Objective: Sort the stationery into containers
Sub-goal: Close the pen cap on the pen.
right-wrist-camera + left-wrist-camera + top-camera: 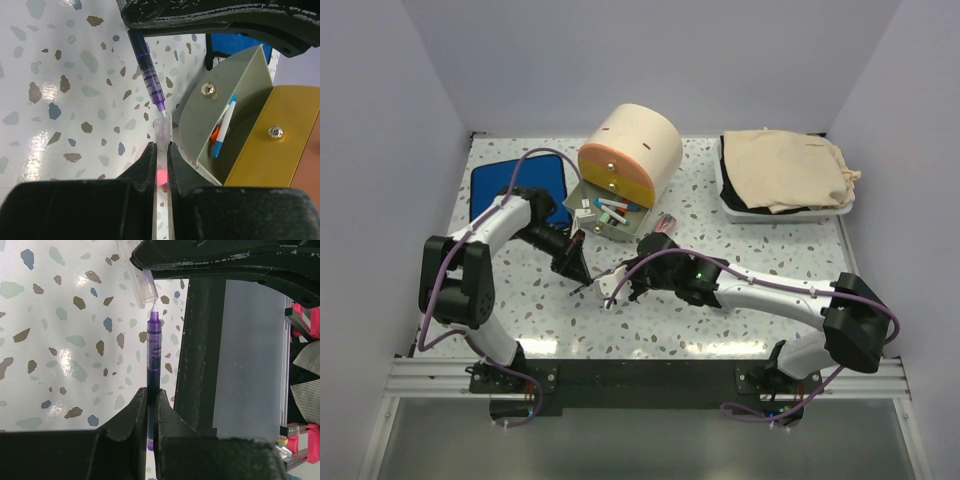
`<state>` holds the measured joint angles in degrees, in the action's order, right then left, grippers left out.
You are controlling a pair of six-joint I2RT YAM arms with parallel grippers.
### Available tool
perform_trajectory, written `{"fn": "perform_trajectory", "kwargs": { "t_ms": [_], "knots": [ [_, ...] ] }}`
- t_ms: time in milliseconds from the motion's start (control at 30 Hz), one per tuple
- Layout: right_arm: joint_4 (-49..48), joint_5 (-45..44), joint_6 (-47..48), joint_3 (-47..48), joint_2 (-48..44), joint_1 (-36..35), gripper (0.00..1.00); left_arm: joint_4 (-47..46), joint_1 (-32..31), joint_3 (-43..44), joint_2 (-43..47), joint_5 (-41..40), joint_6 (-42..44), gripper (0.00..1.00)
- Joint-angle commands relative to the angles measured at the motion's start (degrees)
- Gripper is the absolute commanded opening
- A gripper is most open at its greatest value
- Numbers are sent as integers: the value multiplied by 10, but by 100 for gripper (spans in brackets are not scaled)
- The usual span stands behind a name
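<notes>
i see left tool [150, 401] pinching purple pen [153, 350] | right tool [161, 150] pinching clear cap [162, 131] | pen tip at cap mouth

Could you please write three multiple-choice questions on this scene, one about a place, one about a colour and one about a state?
1. Where does the blue cloth lie in the top view? A. left of the cabinet B. on top of it C. right of it
2. What colour is the pen in the left gripper? A. red B. purple C. yellow
3. How is the grey drawer? A. shut B. open C. removed
Answers: 1 A, it lies flat left of the beige cylinder; 2 B, its purple barrel is clamped, tip at the clear cap in the right gripper; 3 B, it stands out from the cabinet with blue-tipped pens showing inside.
</notes>
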<state>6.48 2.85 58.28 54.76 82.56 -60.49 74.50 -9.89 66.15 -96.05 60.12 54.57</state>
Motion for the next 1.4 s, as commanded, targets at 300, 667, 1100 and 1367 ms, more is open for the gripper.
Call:
{"fn": "perform_trajectory", "kwargs": {
  "t_ms": [300, 667, 1100, 1367],
  "knots": [
    [-6, 18, 17, 32, 10, -9, 0, 8, -3, 23, -23, 27, -1, 0],
    [13, 20, 104, 34, 17, -25, 0, 9, -14, 39, -36, 33, -9, 0],
    [13, 11, 204, 22, 20, -31, 0, 8, -31, 64, -57, 49, -53, 0],
    [22, -7, 240, 16, 17, -36, 0, 10, -33, 86, -69, 66, -97, 0]
  ]
}}
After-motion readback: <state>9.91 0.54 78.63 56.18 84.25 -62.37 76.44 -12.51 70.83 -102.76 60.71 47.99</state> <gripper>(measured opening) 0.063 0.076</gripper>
